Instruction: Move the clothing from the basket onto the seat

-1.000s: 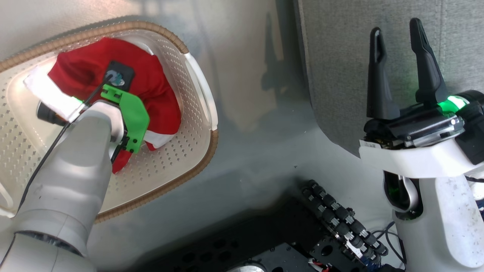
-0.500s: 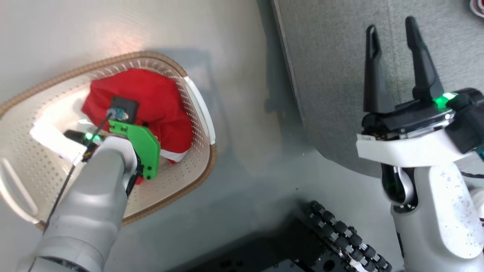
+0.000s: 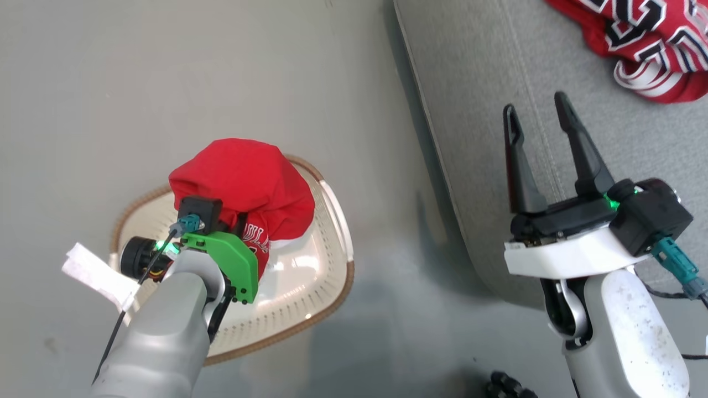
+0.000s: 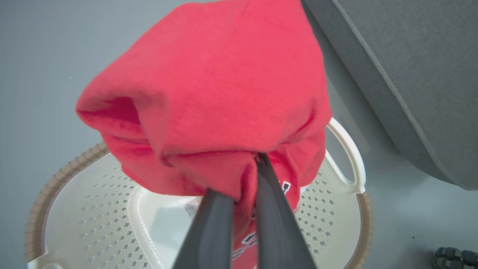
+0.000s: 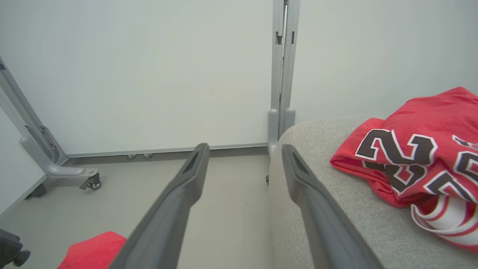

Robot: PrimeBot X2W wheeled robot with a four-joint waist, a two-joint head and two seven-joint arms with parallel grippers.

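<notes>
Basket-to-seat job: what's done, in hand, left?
Done: the first garment lies on the seat. In hand: the left pincer is shut on the second garment, which hangs over the basket. Left: carry it across to the seat and let go. The right pincer is open and empty.

This looks like a test room staged as a home corner. White partition panels (image 5: 149, 74) on wheeled metal frames (image 5: 282, 74) enclose a plain grey floor (image 3: 166, 66), holding a grey seat (image 3: 487, 110) and laundry basket (image 3: 318, 287).
</notes>
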